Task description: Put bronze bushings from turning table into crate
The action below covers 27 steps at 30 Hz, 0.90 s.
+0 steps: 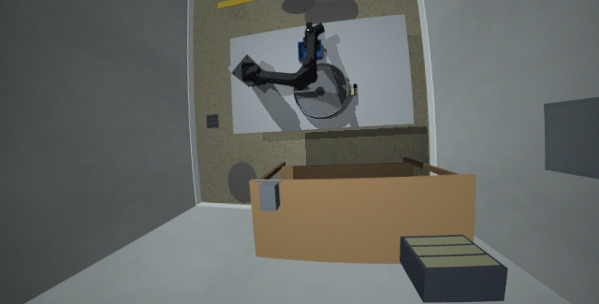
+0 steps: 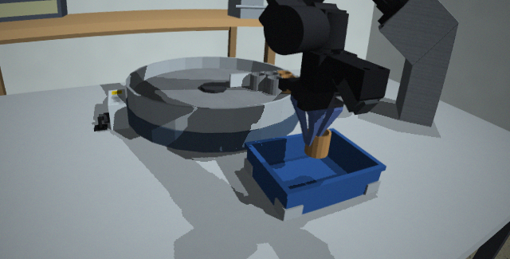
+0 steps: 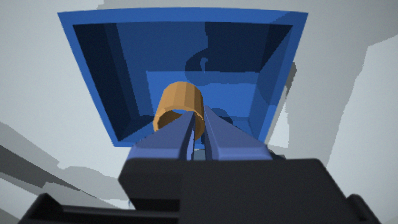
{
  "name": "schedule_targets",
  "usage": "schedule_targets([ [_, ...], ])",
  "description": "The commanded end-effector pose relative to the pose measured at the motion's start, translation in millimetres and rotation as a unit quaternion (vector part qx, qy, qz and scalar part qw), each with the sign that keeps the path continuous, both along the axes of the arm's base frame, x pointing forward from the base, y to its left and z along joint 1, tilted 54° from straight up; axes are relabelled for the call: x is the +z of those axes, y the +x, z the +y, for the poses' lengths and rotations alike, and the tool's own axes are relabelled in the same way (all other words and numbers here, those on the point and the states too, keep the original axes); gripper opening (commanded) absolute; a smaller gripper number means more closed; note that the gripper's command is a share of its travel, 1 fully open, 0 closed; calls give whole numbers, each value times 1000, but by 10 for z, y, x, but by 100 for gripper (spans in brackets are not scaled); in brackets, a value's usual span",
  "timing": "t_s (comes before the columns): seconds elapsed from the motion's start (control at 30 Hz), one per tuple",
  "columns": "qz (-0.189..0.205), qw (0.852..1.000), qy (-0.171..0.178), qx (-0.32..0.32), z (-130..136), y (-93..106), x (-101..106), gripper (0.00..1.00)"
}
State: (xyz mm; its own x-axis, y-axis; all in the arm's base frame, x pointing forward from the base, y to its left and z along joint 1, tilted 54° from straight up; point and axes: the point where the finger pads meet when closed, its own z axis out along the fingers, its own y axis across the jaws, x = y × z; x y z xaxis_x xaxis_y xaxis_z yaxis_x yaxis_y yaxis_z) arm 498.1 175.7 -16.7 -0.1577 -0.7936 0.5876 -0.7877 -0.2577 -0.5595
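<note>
My gripper (image 2: 317,137) (image 3: 199,111) is shut on the wall of a bronze bushing (image 2: 318,144) (image 3: 181,108) and holds it upright over the blue crate (image 2: 358,155) (image 3: 100,85) (image 1: 301,51), just above its floor. The crate holds nothing else that I can see. The round grey turning table (image 2: 207,105) (image 1: 323,103) stands just behind the crate. At its far right side, steel bushings (image 2: 263,81) stand together, with another bronze bushing (image 2: 285,75) partly hidden behind the arm.
The arm's grey base block (image 2: 422,52) stands at the right of the white table top. A wooden bench (image 2: 119,21) runs behind the table. A dark box (image 1: 451,267) lies far away in the top view.
</note>
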Motion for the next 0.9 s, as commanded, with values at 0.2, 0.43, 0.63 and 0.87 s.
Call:
schedule_targets([
  [0.2,-11,1000,8,16,156,35,120,0],
  [0.43,-11,1000,8,16,156,35,120,0],
  [0.63,-11,1000,8,16,156,35,120,0],
  [0.87,-11,1000,8,16,155,35,119,0],
])
